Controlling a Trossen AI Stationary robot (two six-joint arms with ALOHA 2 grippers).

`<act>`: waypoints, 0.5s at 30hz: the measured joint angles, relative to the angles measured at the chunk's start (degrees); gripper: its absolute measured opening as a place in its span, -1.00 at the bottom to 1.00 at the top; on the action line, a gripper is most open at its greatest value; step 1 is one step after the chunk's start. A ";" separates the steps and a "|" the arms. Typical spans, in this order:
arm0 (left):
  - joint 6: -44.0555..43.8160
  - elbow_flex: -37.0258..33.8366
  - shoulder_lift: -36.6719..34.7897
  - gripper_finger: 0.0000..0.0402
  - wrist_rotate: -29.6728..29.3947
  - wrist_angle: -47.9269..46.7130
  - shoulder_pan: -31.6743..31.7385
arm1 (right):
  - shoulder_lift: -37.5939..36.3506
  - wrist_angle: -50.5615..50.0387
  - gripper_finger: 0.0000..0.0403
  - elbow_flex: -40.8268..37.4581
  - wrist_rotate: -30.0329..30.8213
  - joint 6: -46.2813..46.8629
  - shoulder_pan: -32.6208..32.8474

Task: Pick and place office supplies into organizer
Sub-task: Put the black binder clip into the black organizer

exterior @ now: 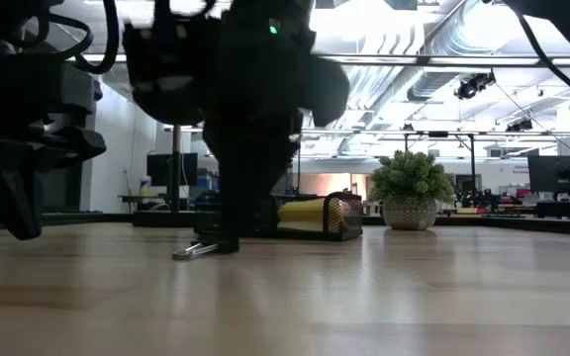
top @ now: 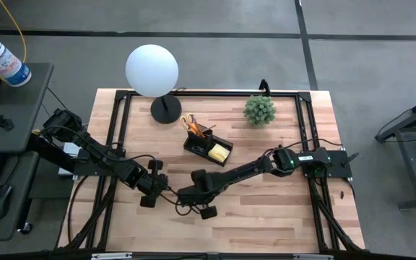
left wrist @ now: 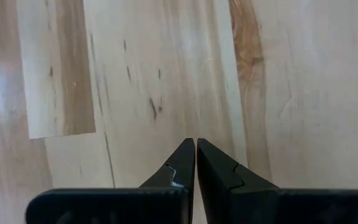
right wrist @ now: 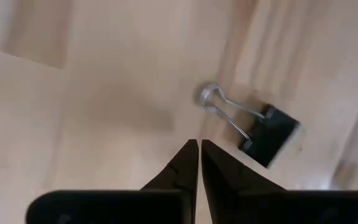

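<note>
A small black binder clip (right wrist: pixel 269 134) with a silver wire handle (right wrist: pixel 219 102) lies flat on the wooden table; the low view shows it as well (exterior: pixel 194 251). My right gripper (right wrist: pixel 199 146) (top: pixel 193 202) is shut and points down just beside the clip, its fingertips a little apart from the wire handle. My left gripper (left wrist: pixel 196 144) (top: pixel 150 193) is shut over bare wood to the left of it. The black organizer (top: pixel 206 148) stands farther back and holds orange-handled scissors (top: pixel 190 123), pens and a yellow sticky pad (top: pixel 220 152).
A white globe lamp (top: pixel 152 70) on a black base (top: pixel 166 108) stands at the far left of the table. A green plant (top: pixel 259 110) stands at the far right. The wood near the front edge (top: pixel 266 224) is bare.
</note>
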 joint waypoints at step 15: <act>0.16 0.02 0.00 -0.96 4.61 0.02 -0.02 | -0.01 0.25 -0.67 1.46 1.59 -20.58 -0.31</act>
